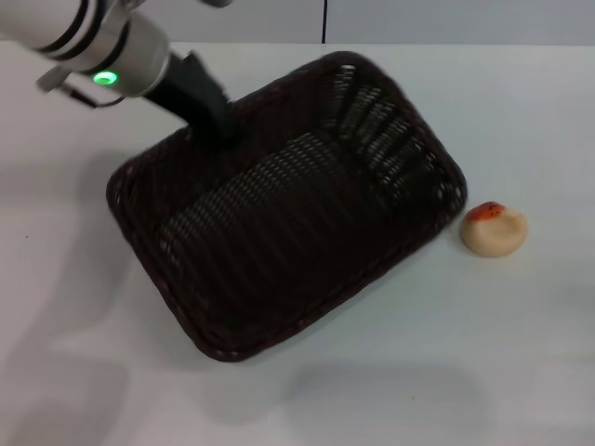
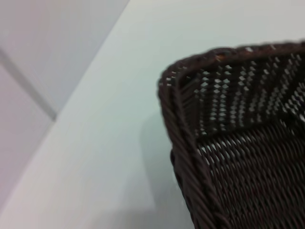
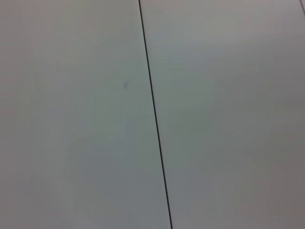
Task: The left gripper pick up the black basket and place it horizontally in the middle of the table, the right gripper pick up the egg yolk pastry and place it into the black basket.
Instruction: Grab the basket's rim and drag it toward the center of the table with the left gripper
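The black basket (image 1: 288,232) hangs at an angle over the middle of the white table (image 1: 521,353). Its shadow falls apart from it, so it hangs a little above the tabletop. My left gripper (image 1: 212,119) comes in from the far left and grips the basket's far rim. The left wrist view shows a corner of the basket (image 2: 228,157) with its shadow on the table. The egg yolk pastry (image 1: 494,229), pale with an orange-red top, sits on the table just right of the basket. My right gripper is out of view.
The table's far edge meets a grey wall with a dark vertical seam (image 1: 324,20). The right wrist view shows only a plain panel with a dark seam (image 3: 155,119).
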Controlling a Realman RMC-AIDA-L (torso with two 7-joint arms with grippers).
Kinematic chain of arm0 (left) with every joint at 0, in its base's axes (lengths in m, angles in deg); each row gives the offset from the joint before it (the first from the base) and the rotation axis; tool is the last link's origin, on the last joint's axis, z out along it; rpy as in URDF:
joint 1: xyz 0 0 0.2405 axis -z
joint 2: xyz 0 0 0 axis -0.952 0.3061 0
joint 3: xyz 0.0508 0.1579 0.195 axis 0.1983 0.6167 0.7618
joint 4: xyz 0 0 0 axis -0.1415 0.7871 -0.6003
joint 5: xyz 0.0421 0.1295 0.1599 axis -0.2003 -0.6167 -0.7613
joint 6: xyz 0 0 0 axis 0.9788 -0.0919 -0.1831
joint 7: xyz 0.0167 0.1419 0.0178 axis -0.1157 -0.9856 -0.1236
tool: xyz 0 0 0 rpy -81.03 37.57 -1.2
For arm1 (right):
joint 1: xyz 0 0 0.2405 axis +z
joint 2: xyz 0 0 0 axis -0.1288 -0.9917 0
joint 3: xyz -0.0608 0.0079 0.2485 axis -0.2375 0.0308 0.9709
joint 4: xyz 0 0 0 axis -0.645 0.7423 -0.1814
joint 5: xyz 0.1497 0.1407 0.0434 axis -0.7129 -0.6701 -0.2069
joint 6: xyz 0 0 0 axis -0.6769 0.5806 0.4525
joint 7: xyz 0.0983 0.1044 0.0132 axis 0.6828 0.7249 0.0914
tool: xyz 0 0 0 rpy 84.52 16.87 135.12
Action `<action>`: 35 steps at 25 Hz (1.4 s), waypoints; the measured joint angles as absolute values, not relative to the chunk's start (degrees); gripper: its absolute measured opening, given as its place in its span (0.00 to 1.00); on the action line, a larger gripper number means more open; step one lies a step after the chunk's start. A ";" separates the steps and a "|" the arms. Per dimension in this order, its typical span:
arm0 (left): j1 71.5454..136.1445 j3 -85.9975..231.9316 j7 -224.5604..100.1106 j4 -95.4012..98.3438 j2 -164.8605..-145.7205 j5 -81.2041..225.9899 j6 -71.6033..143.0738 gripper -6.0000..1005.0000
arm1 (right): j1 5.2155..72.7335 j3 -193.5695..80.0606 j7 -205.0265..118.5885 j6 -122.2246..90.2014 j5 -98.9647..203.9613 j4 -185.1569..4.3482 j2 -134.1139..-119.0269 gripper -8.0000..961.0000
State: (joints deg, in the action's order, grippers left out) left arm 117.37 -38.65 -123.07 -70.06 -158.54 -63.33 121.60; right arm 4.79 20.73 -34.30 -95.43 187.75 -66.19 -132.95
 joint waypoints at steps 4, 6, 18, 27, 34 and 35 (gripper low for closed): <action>120.22 -39.55 -128.21 -67.90 -158.43 -61.53 120.23 0.26 | 4.63 20.74 -34.27 -96.12 187.75 -66.26 -132.97 0.77; 121.92 -40.22 -131.44 -66.36 -158.35 -60.17 119.34 0.23 | 4.55 20.74 -34.26 -96.42 187.75 -66.38 -132.99 0.77; 129.93 -39.05 -139.91 -52.47 -158.79 -56.73 111.16 0.20 | 4.41 20.74 -34.19 -96.80 187.72 -66.70 -133.04 0.77; 130.28 -38.01 -139.93 -51.74 -158.85 -54.15 107.31 0.21 | 4.41 20.56 -34.17 -96.92 187.73 -66.71 -133.04 0.77; 129.88 -33.80 -140.68 -50.59 -158.85 -53.92 104.60 0.22 | 4.52 20.23 -34.16 -96.92 187.73 -66.62 -133.04 0.77; 129.80 -33.08 -140.55 -50.51 -158.86 -53.96 104.00 0.22 | 4.68 20.18 -34.16 -96.92 187.73 -66.65 -133.04 0.77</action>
State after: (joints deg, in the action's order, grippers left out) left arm 129.80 -33.08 -140.55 -50.51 -158.86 -53.96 104.00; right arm 4.68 20.18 -34.16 -96.92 187.73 -66.65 -133.04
